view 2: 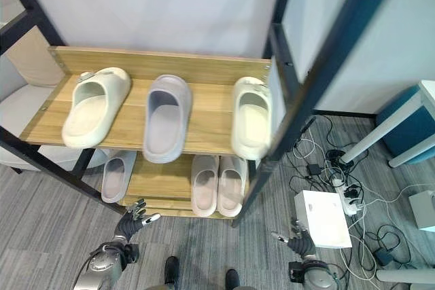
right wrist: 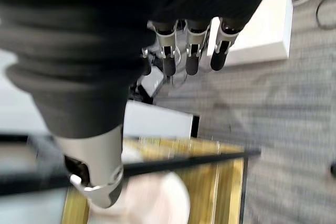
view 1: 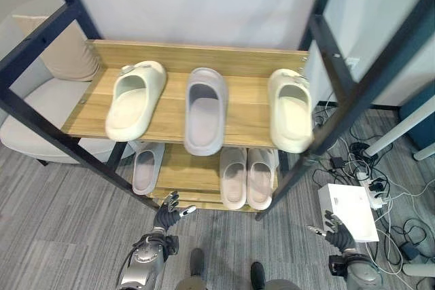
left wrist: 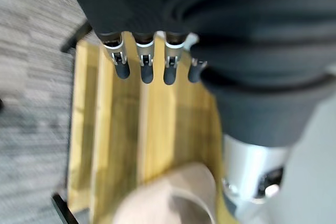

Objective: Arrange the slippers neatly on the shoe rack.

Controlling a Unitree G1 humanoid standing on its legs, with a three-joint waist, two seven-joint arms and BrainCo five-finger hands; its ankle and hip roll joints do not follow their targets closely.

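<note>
Three slippers sit on the top shelf [view 1: 251, 79] of the shoe rack. A cream slipper [view 1: 134, 100] lies toward the left edge, angled with its toe at the back. A grey slipper [view 1: 204, 110] lies mid-shelf, its heel end overhanging the front edge. A second cream slipper [view 1: 291, 109] lies at the right edge beside the dark frame post [view 1: 353, 86], its front end also past the shelf's front edge. You will note the cream pair is split by the grey one.

On the lower shelf [view 1: 180, 168] a single grey slipper [view 1: 147, 168] lies at the left, and a pale pink pair [view 1: 246, 176] lies side by side at the right, near the front edge.

Judged by their look, these are moulded foam slides: light, springy, fairly grippy, not fragile. Each should bear a firm squeeze. You would best take one across the strap over the instep, or by pinching one side wall at mid-length. The overhanging ends give you an easy approach from the front.

Your left hand [view 1: 167, 213] hangs low before the rack's left front, fingers [left wrist: 144, 66] relaxed and spread, holding nothing. Your right hand [view 1: 334, 226] hangs low at the right, over a white box [view 1: 348, 211] on the floor, fingers [right wrist: 191, 56] likewise loose and empty. Cables [view 1: 377, 181] lie on the floor past the box.
</note>
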